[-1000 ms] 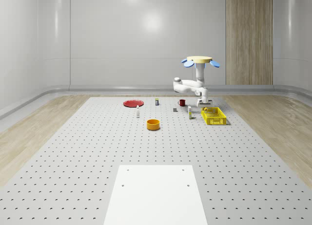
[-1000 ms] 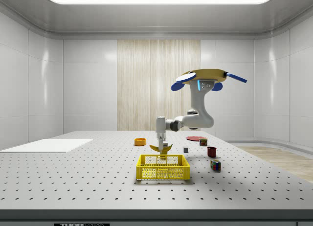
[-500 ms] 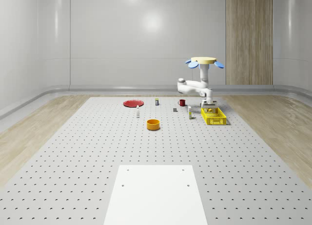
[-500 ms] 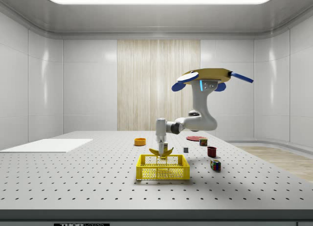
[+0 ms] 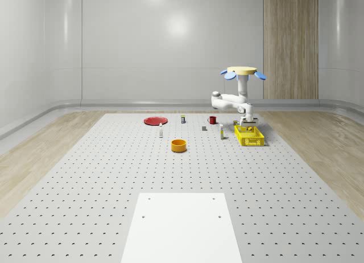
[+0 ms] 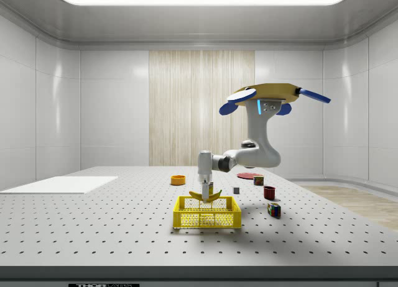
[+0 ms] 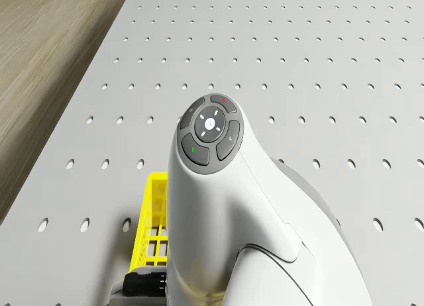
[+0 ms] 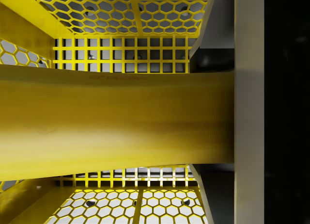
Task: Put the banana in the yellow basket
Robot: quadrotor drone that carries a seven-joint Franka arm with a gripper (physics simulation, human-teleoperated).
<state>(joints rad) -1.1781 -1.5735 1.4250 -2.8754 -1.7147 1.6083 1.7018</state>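
Banana hangs pinched between the gripper's closed fingers just above the rim of the basket, curve downward, its tips level with the top of the mesh walls in the side view. Through the wrist camera the banana lies broadside across the opening, with the basket's grid floor and honeycomb walls showing beyond it on both sides, so it sits well over the inside. The arm reaches down from the drone, which hovers off to the side view's right of the basket, above the table near the red cup. What could go wrong, I judge: the banana is long against the basket's width, so if the drone sways as the fingers let go, one tip may catch on the rim and leave the fruit propped there or tip it out onto the table; a release from this height might also make it bounce. Against the picture a second ago, the banana has come lower, from clearly above the rim to almost level with it, and the drone has shifted toward the side view's right and, in the whole-scene view, toward that view's right, nearer over the basket.
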